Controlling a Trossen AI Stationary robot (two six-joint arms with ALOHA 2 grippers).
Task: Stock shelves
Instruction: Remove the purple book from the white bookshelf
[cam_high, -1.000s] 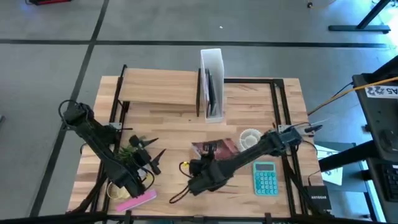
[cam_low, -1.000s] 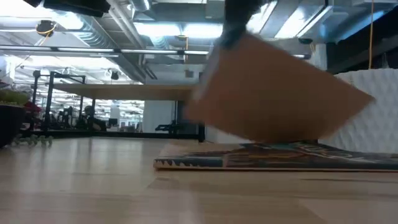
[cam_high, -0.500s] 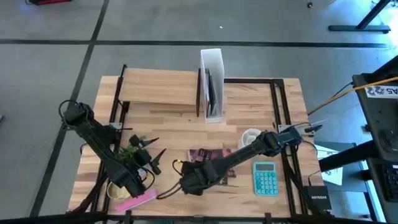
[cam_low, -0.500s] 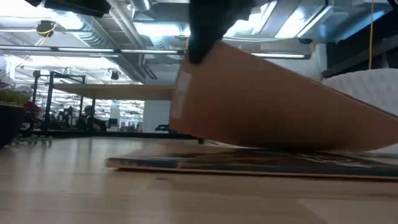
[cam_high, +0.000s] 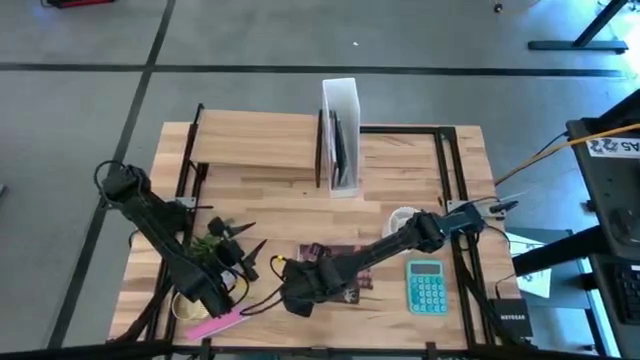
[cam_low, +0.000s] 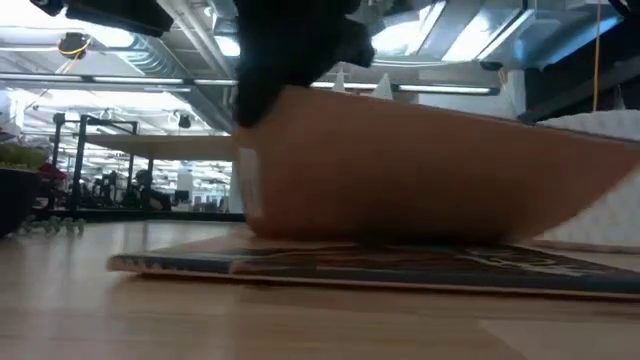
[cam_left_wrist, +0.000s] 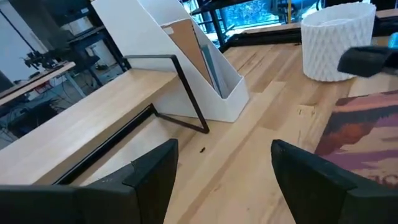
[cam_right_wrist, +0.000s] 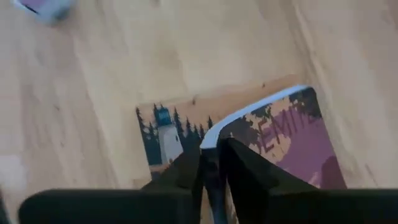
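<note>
Two books lie stacked at the table's near middle. The upper one, with a maroon cover (cam_right_wrist: 292, 140) and a brown underside (cam_low: 430, 170), is tilted up in my right gripper (cam_right_wrist: 211, 149), which is shut on it. Under it a book with a lighthouse cover (cam_right_wrist: 163, 140) lies flat on the table (cam_low: 330, 265). My left gripper (cam_left_wrist: 221, 186) stands open to their left (cam_high: 245, 258), touching nothing. The wooden shelf (cam_high: 255, 140) and the white file box (cam_high: 340, 135), which holds some flat items, stand at the far side. My right gripper pinches the upper book's white-rimmed edge (cam_right_wrist: 214, 132) between its two fingers, near a corner. The fingers come from above, slanting toward the table's left. That edge is lifted (cam_low: 262, 110); the book is tilted, and its lower part rests on the lighthouse book.
A white ribbed cup (cam_high: 400, 220) and a teal calculator (cam_high: 428, 285) sit right of the books. A green plant sprig (cam_high: 210, 243) and a pink object (cam_high: 220, 322) lie by the left arm. Black frame rails (cam_high: 445, 165) run along the table.
My right gripper has gone toward the table's left and near edges with the upper book, whose tilt has grown flatter. The lighthouse book under it has slid along the table the same way.
</note>
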